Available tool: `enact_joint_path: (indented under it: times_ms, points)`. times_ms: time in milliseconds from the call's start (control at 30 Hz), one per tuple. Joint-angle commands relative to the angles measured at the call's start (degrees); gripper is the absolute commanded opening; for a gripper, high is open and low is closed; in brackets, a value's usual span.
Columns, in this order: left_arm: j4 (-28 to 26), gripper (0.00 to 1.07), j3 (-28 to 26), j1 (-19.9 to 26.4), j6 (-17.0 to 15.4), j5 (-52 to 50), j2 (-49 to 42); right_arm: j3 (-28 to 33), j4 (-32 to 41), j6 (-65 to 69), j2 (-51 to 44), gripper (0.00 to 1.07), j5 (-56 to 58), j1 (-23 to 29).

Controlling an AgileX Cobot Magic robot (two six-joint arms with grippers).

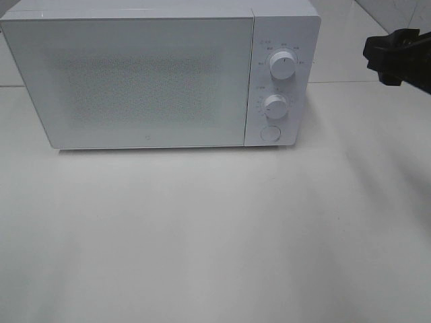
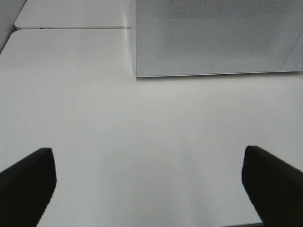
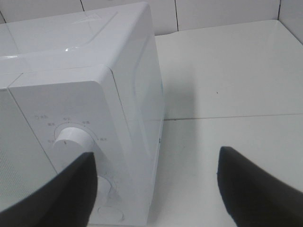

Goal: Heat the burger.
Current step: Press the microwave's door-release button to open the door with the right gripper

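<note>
Checking state against "heat the burger": the burger is not visible in any view. It's not on the counter [image 1: 202, 235] in front of the microwave [image 1: 286, 27], and not in either hand. The microwave door [image 1: 135, 81] is shut and its frosted, dotted panel hides the cavity, so I cannot tell if the burger is inside. My guess is that it is, since no plate shows anywhere around the microwave. Inference only.

Left hand [image 2: 149, 189]: fingers [image 2: 28, 184] spread wide, nothing between them. It hovers over bare counter in front of the microwave's door end, well apart from it. Looks idle.

Right hand [image 3: 156, 189]: fingers apart, nothing pinched, off the microwave's control-panel side. In the wrist view one finger overlaps the panel below the upper knob [image 1: 283, 64]; I cannot tell if it touches. The high view shows the hand clear of the microwave, so probably no contact.

Controls: upper knob, lower knob [image 1: 276, 106], and a round button [image 1: 270, 133] under them. The pointer marks are too small to read a setting, and no light or display says whether it's running.

Progress call: if the burger is loaded, the loading and door-shut steps look done. Likely left: turn the lower knob to start heating, wait, open the door, take the burger out. Risk: the spread fingers need narrowing to grip a knob.
</note>
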Motion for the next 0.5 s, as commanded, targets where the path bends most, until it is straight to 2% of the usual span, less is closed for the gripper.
enact_joint_path:
  times_ms: [33,67,133,167,200,267,300,367,500]
  points:
    - [-0.23,1.00,0.23,0.06,-0.06,-0.17,-0.86,-0.17,-0.40,-0.11,2.86,0.70,-6.02,-0.34]
    - [-0.23,1.00,0.23,0.06,-0.06,-0.17,-0.86,0.46,-0.17,-0.74,5.84,0.70,-11.57,-0.29]
    - [-0.23,1.00,0.23,0.06,-0.06,-0.17,-0.86,0.86,-0.17,-1.15,7.10,0.70,-14.27,-0.29]
    - [-0.23,1.00,0.23,0.06,-0.06,-0.17,-0.86,1.89,0.74,-2.01,10.26,0.70,-20.23,-0.23]
    - [-0.23,1.00,0.23,0.06,-0.06,-0.17,-0.86,1.89,0.74,-2.01,10.26,0.70,-20.23,-0.23]
    - [-0.23,1.00,0.23,0.06,-0.06,-0.17,-0.86,3.21,4.47,-4.07,14.27,0.70,-28.13,0.69]
    - [-0.23,1.00,0.23,0.06,-0.06,-0.17,-0.86,3.21,4.47,-4.07,14.27,0.70,-28.13,0.69]
    - [-0.23,1.00,0.23,0.06,-0.06,-0.17,-0.86,3.78,10.20,-8.82,17.70,0.70,-32.43,3.38]
    - [-0.23,1.00,0.23,0.06,-0.06,-0.17,-0.86,3.78,15.81,-13.12,21.08,0.70,-35.24,6.88]
